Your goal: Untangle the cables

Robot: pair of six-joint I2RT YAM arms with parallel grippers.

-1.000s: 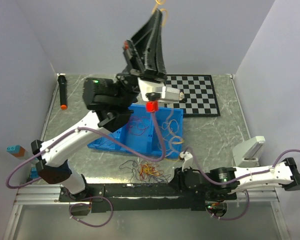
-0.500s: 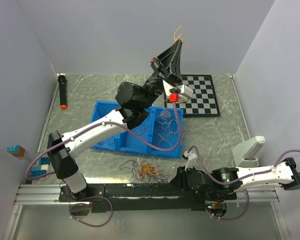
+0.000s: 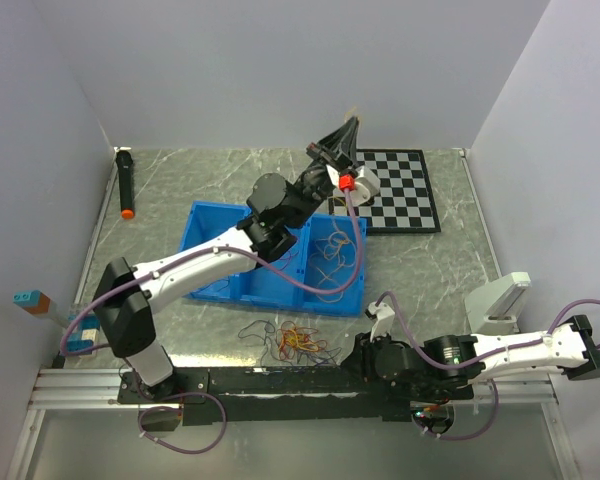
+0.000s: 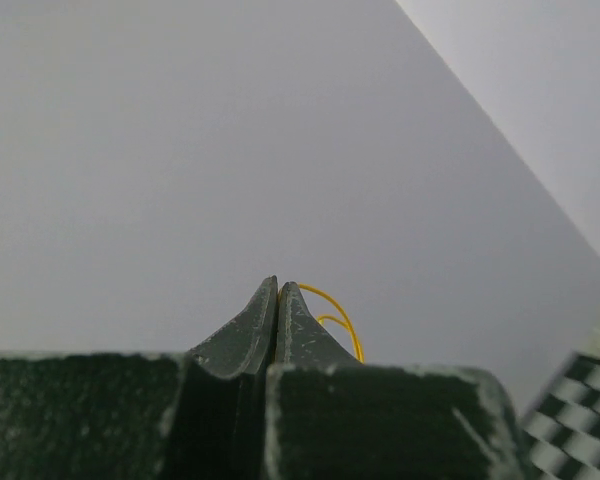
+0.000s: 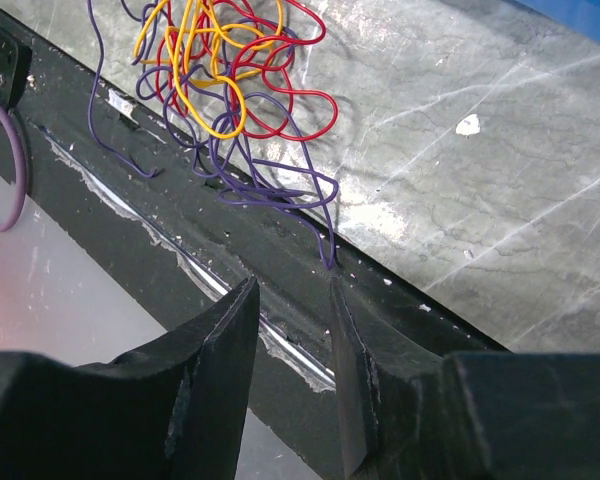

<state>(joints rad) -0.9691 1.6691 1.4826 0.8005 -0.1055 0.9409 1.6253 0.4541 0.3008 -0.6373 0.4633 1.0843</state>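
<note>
Left gripper (image 4: 278, 290) points up at the wall, fingers pressed together, pinching a thin yellow cable (image 4: 342, 312) that loops just right of the tips. Right gripper (image 5: 290, 300) sits low, fingers partly apart and holding nothing. A tangle of red, yellow and dark cables (image 5: 230, 80) lies just beyond its fingertips.

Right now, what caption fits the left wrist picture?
The left gripper, shut on a yellow cable, before a grey wall.
</note>
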